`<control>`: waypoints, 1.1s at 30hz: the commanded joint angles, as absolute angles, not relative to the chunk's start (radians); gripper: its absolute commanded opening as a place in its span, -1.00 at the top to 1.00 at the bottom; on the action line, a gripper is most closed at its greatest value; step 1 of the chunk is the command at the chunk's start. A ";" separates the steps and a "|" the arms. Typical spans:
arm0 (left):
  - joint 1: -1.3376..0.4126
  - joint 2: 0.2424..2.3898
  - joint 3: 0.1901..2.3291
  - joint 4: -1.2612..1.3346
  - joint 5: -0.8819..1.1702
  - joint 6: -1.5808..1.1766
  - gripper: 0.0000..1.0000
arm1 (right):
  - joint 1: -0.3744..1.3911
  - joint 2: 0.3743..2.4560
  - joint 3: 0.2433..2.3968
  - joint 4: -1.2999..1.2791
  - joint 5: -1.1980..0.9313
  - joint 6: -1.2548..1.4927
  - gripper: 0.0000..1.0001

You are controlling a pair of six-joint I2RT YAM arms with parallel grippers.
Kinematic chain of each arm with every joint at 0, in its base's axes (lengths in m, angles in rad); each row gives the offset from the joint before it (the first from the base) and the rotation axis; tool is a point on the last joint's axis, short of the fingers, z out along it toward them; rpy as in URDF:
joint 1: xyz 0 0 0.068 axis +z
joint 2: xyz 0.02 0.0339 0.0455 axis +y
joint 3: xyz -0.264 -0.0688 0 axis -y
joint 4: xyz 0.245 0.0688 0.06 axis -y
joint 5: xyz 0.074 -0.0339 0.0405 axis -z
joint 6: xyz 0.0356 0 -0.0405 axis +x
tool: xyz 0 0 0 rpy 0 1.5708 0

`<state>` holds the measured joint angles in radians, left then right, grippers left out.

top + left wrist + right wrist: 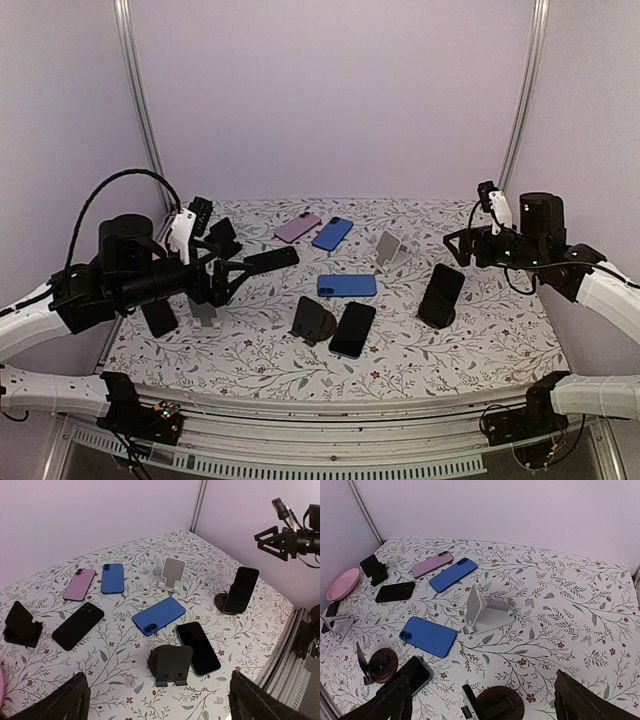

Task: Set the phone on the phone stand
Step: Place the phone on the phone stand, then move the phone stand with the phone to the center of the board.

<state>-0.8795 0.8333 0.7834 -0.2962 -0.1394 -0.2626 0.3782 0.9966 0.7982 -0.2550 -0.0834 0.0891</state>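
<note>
Phone [441,293] on round stand [220,602], long axis near-upright, top up — left gripper [246,271], right gripper [453,247] jaws apart

Black phone [441,293], floral-patterned table [480,345]

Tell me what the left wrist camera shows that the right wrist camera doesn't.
Only the left wrist view shows the right claw, open and raised. Only the right wrist view shows a pale stand at the picture's left edge. Both show the white stand, the mid-table blue phone and the lilac phone.
</note>
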 commanded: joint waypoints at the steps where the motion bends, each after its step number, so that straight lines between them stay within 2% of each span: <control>1: -0.858 0.815 0.772 -0.274 -0.129 -0.262 -0.93 | 0.373 0.965 0.812 -0.261 -0.109 0.169 -0.98; 9: -0.856 0.785 0.779 -0.295 -0.127 -0.275 -0.93 | 0.373 0.963 0.845 -0.339 -0.075 0.301 -0.98; 18: -0.857 0.725 0.786 -0.347 -0.144 -0.323 -0.93 | 0.389 0.909 0.765 -0.399 -0.025 0.426 -0.98; 27: -0.856 0.668 0.778 -0.405 -0.187 -0.344 -0.93 | 0.769 0.903 0.728 -0.405 0.257 0.593 -0.98; 33: -0.856 0.653 0.768 -0.418 -0.190 -0.364 -0.93 | 0.940 1.029 0.713 -0.312 0.333 0.712 -0.98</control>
<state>-0.8719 0.6712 0.7822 -0.3885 -0.1745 -0.3435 0.8673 0.9493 0.7250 -0.3820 0.2306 0.6056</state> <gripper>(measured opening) 0.966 0.989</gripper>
